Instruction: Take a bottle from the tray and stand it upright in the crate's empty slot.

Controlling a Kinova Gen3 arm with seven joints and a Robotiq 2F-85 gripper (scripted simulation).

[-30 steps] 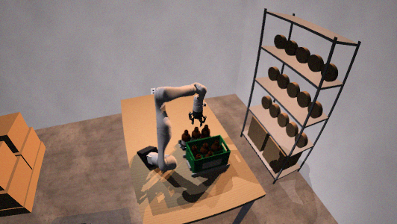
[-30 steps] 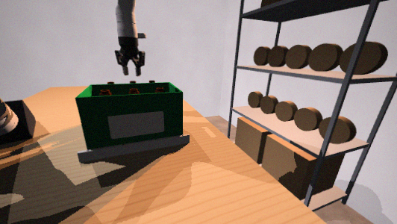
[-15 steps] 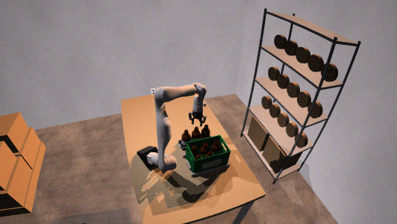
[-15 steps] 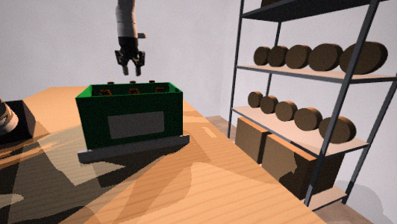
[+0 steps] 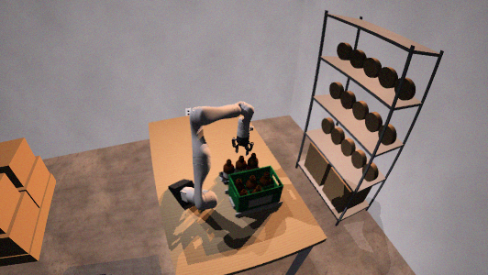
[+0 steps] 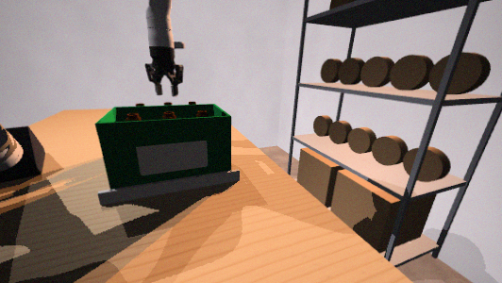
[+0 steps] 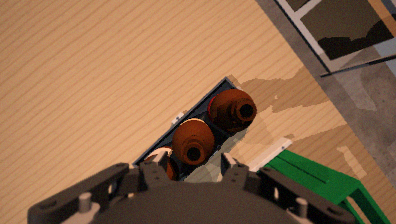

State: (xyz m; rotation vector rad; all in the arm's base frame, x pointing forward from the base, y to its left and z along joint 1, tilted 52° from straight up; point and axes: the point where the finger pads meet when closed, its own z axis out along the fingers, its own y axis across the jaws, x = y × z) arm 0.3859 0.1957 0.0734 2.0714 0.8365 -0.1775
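Observation:
A green crate (image 5: pixel 255 187) stands on the wooden table and holds several brown bottles; it also shows in the exterior view (image 6: pixel 165 143). Behind it, three brown bottles (image 5: pixel 240 163) (image 7: pixel 200 131) stand upright in a dark tray. My gripper (image 5: pixel 242 148) hangs open and empty above the tray's bottles, well clear of their tops. In the exterior view the gripper (image 6: pixel 164 87) is above and behind the crate. In the wrist view the fingers straddle the middle bottle (image 7: pixel 193 141) from above; a second bottle (image 7: pixel 232 110) stands beyond it, and the third is mostly hidden by the gripper.
The arm's base (image 5: pixel 197 194) and a black box (image 5: pixel 180 189) sit left of the crate. A metal shelf rack (image 5: pixel 367 115) with round discs and boxes stands right of the table. Cardboard boxes (image 5: pixel 20 197) are stacked at far left on the floor.

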